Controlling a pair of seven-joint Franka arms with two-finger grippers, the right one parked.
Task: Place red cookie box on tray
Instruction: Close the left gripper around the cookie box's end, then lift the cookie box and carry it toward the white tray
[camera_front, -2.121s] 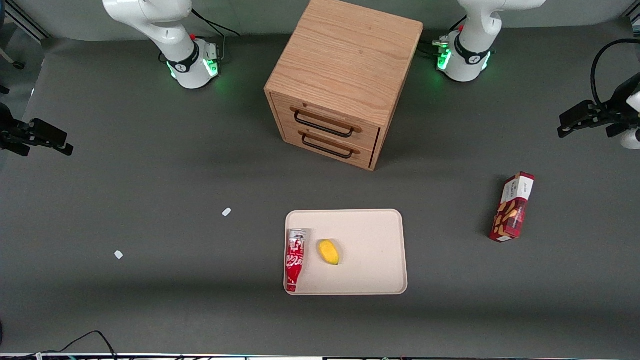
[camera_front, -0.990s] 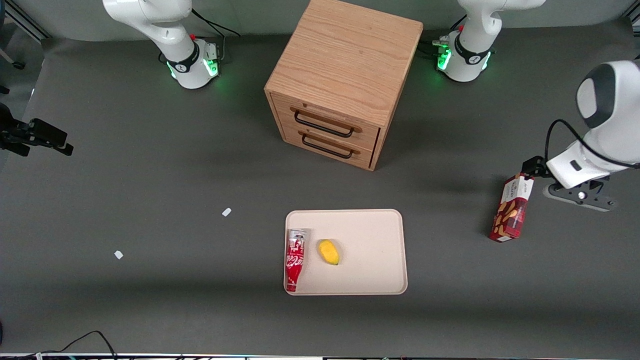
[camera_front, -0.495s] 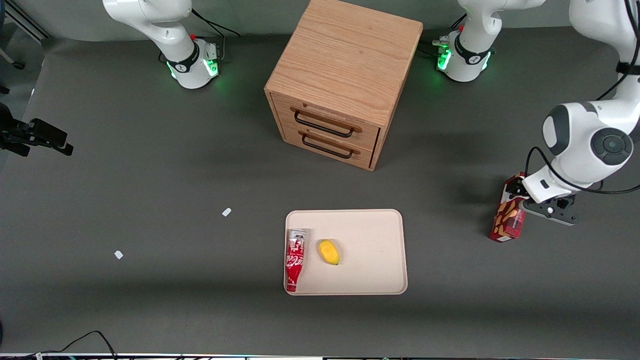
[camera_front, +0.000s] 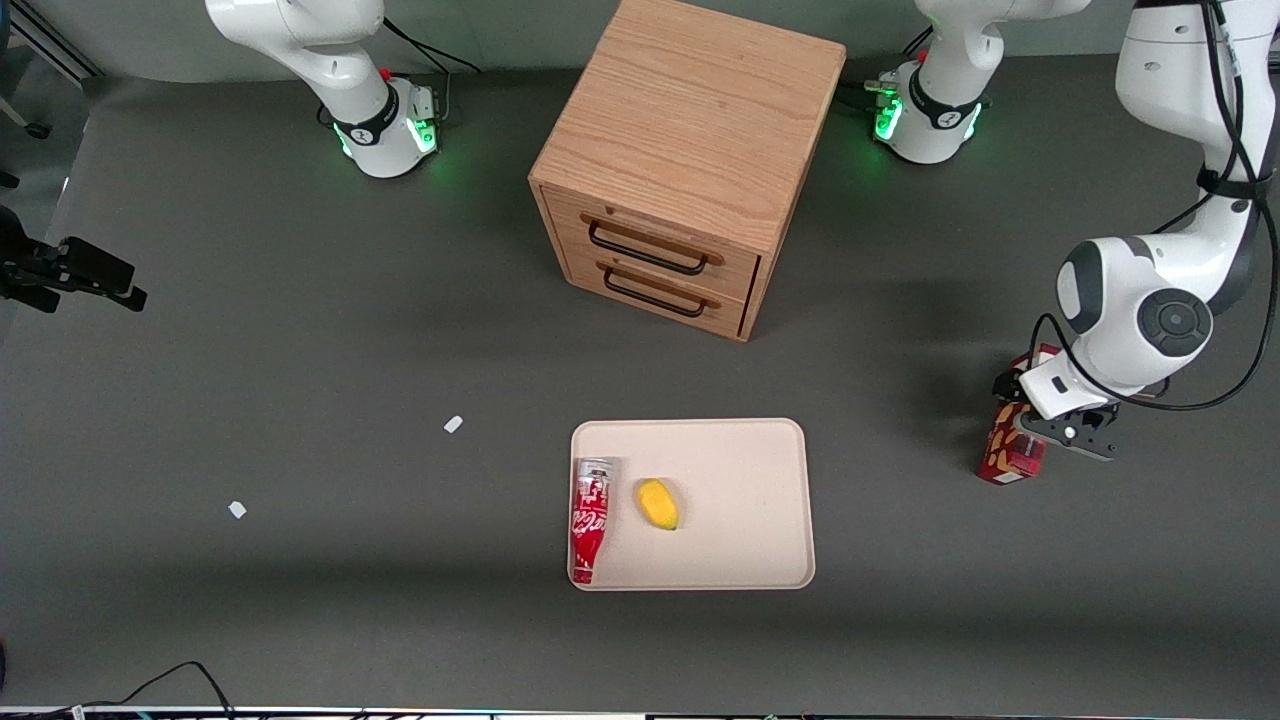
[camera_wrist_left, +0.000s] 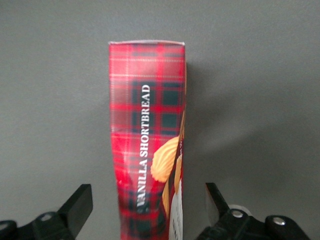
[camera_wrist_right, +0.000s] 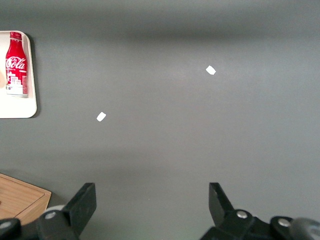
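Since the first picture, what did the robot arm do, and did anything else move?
The left arm swung in from the table's edge and lowered its end effector over the red cookie box. Its open fingers now straddle the box without gripping it. The box itself has not moved. The tray, drink can, yellow fruit and cabinet stayed put.

A wooden two-drawer cabinet (camera_front: 690, 160) with black handles stands at 12 o'clock from the tray (camera_front: 760, 540), well apart. On the tray lies a red Coca-Cola bottle can (camera_front: 590, 520), silver base toward the cabinet, with a yellow fruit (camera_front: 657, 504) just beside it at 3 o'clock. Two white scraps (camera_front: 453, 424) (camera_front: 237, 510) lie on the grey table (camera_front: 300, 330) at 9 o'clock from the can.
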